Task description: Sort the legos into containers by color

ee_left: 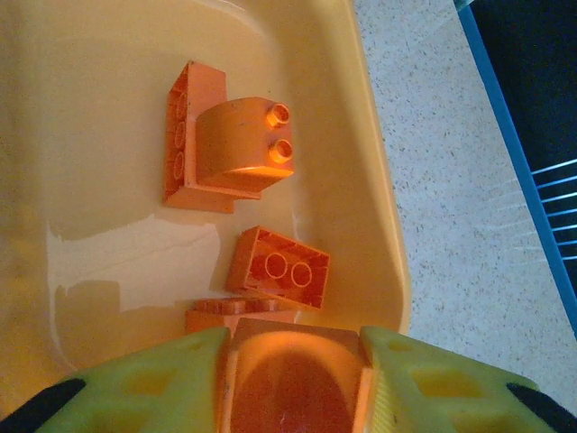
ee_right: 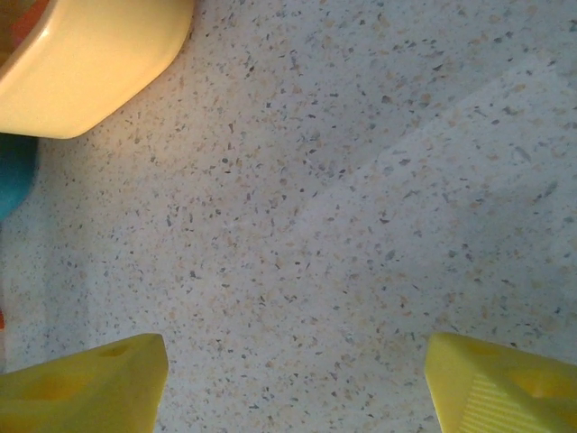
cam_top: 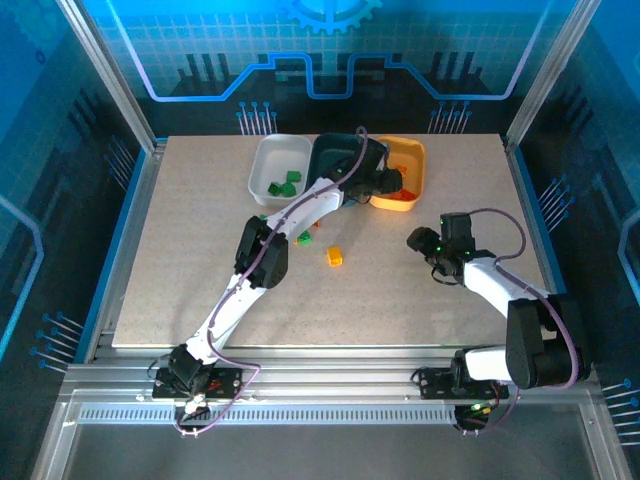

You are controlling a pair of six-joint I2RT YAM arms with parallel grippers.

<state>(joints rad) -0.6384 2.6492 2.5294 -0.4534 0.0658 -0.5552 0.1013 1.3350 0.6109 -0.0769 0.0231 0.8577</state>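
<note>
A speckled beige table (cam_top: 200,280) sits inside a blue-lit enclosure, with three shallow trays in a row along its far edge. An orange brick (ee_left: 290,374) is clamped between the yellow-green fingers (ee_left: 153,388) of the left gripper (ee_left: 293,338), filling the gap from pad to pad. It is probably being held over the yellow-orange tray (ee_left: 383,207) because that is where the orange pieces are collected. Just past the fingertips, on the tray floor, lies a flat orange brick (ee_left: 279,271), and farther out a curved orange brick (ee_left: 239,144). The tray wall runs along the fingers' right side, with bare table beyond it. The right gripper (ee_right: 297,383) hovers low over bare table, its fingers spread wide with nothing between them. A corner of the yellow-orange tray lies ahead of its left finger. In the overhead view, a yellow brick (cam_top: 334,257) and a green brick (cam_top: 303,237) lie loose on the table, well apart from both pairs of fingers. Green bricks (cam_top: 285,183) rest in the white tray (cam_top: 262,160).
</note>
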